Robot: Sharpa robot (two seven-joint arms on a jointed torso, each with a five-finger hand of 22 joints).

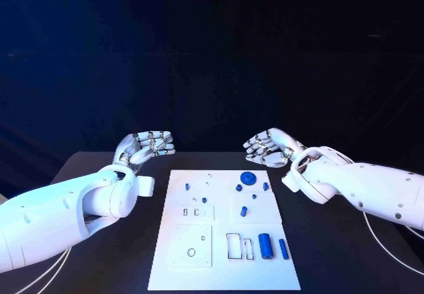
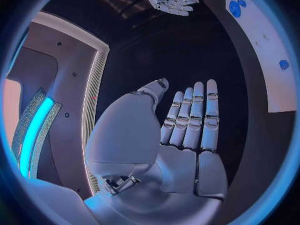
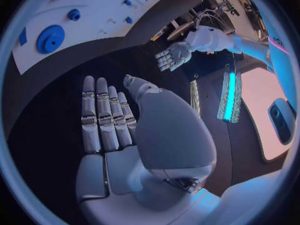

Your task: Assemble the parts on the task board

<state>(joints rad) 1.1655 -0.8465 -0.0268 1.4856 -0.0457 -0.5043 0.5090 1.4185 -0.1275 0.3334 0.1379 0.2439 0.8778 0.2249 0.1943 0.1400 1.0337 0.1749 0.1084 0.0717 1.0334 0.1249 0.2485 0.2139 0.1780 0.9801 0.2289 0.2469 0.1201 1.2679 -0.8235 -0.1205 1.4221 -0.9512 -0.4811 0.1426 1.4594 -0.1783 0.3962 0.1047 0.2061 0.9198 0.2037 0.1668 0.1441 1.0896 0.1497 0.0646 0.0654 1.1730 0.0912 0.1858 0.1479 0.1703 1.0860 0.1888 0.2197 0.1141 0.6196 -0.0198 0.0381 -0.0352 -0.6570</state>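
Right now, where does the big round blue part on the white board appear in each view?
Head view: big round blue part on the task board, far side, right of centre.
Left wrist view, on the board strip.
Right wrist view.
Shared landmark: the white task board.

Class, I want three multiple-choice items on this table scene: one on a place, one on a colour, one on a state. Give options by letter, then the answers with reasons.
1. Where is the task board?
A. Between the two arms
B. Under the left hand
C. Off the table

2. What colour is the round disc on the board?
A. Red
B. Blue
C. Green

3. What is the left hand holding?
A. A cylinder
B. The board
C. Nothing

Answers:
1 A: the board lies mid-table, an arm on each side.
2 B: the disc is blue against the white plate.
3 C: the wrist view shows its palm bare, fingers straight; the right hand is likewise bare.
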